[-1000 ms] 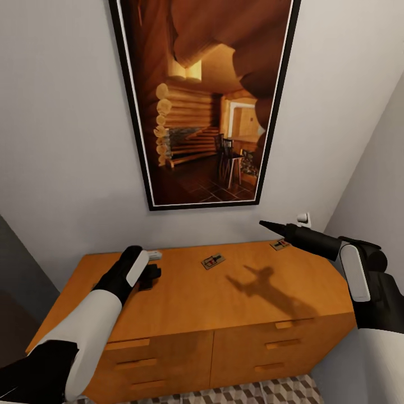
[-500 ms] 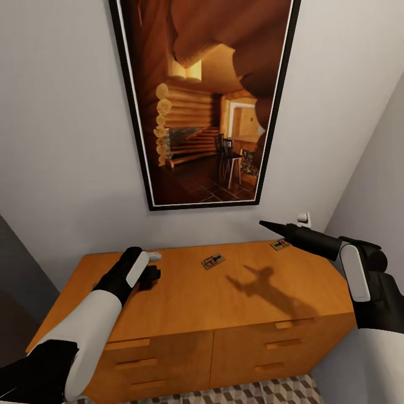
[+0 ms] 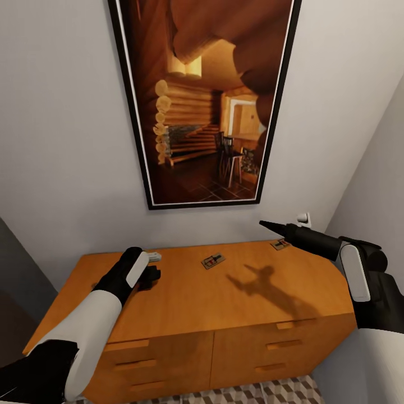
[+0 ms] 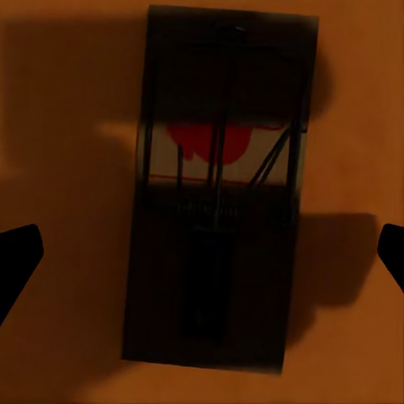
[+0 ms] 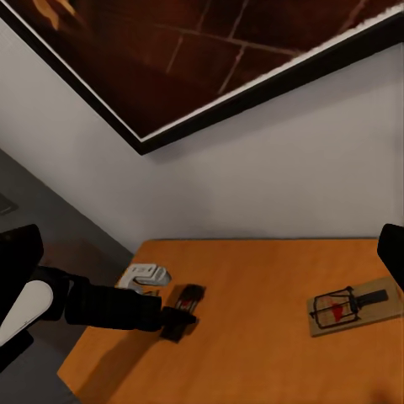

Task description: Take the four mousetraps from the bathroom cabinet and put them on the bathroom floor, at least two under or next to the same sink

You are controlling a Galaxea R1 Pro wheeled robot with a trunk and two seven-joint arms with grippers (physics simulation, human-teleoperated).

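Note:
Several mousetraps lie on the flat top of the orange-brown cabinet. One mousetrap lies directly under my left gripper, whose fingers stand open on either side of it without touching it. In the head view the left gripper points down at the cabinet top's back left. A second mousetrap lies at the middle back, and a third mousetrap at the back right. My right gripper hovers open above the right part of the top, holding nothing.
A large framed picture hangs on the wall above the cabinet. A small pale object lies just behind the left gripper. A white wall fitting sits at the back right corner. Patterned floor tiles show below the drawers.
The head view has shifted very slightly. Neither arm nor any mousetrap has visibly moved.

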